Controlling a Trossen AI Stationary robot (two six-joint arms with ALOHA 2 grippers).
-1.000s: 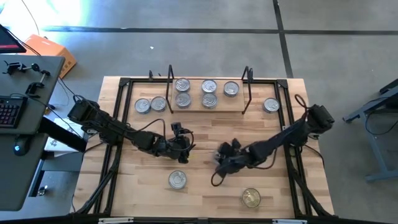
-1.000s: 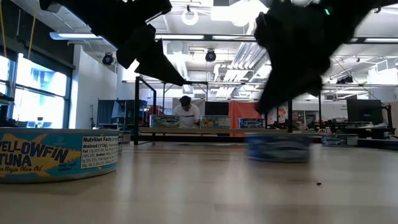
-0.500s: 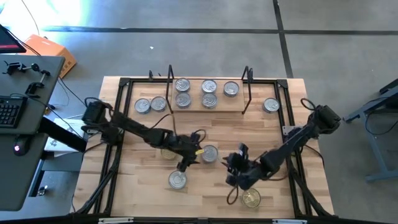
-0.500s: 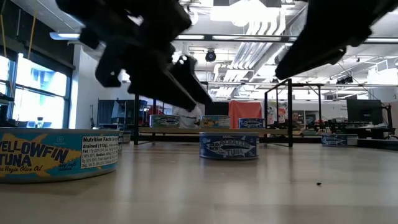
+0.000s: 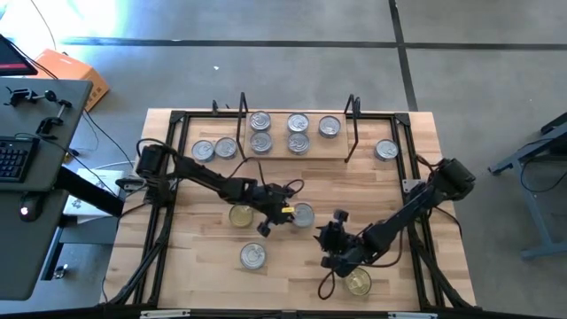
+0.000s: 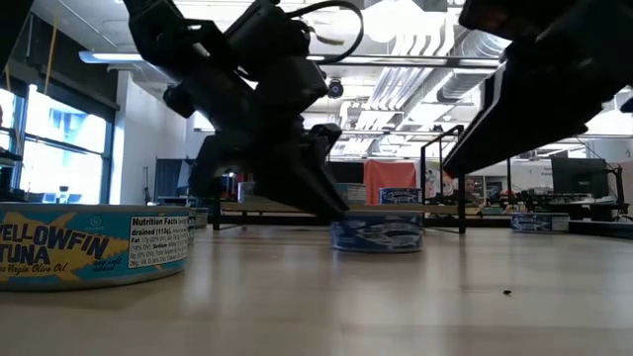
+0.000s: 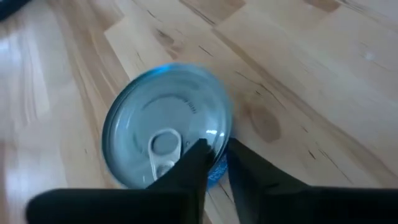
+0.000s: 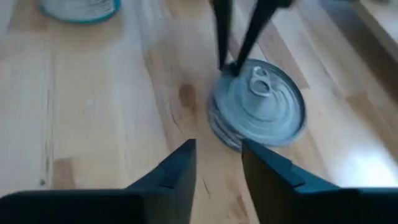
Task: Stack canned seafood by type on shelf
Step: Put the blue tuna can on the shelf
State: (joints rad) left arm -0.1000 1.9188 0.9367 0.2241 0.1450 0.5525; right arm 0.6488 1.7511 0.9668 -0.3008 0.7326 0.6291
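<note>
A tuna can (image 5: 302, 214) with a silver lid and a blue wall stands flat on the table's middle. My left gripper (image 7: 216, 155) reaches it from the left, its fingers nearly together at the can's rim. The same fingers show in the right wrist view as a narrow V over the can (image 8: 258, 112). My right gripper (image 8: 217, 163) stands open just right of the can and a little nearer, with nothing between its fingers. The shelf (image 5: 297, 152) at the far side carries several cans. My left gripper has the tuna can's rim (image 7: 217, 134) on its left side between the two fingertips, one over the lid's edge and one outside the wall (image 7: 219, 169). The fingers (image 8: 221, 37) slant down from the table's left. The can stands flat on the table.
A gold-lidded can (image 5: 239, 215) lies under my left arm and another (image 5: 358, 282) near the front right. A silver can (image 5: 253, 256) stands near the front, labelled yellowfin tuna in the low view (image 6: 94, 245). Loose cans stand left (image 5: 213, 149) and right (image 5: 385, 149) of the shelf.
My right gripper has left the tuna can on the table's middle and drawn back toward the near right. My left gripper has swung right and down to that can while rolling, uncovering the gold-lidded can, and its fingers have come together at the can's rim.
</note>
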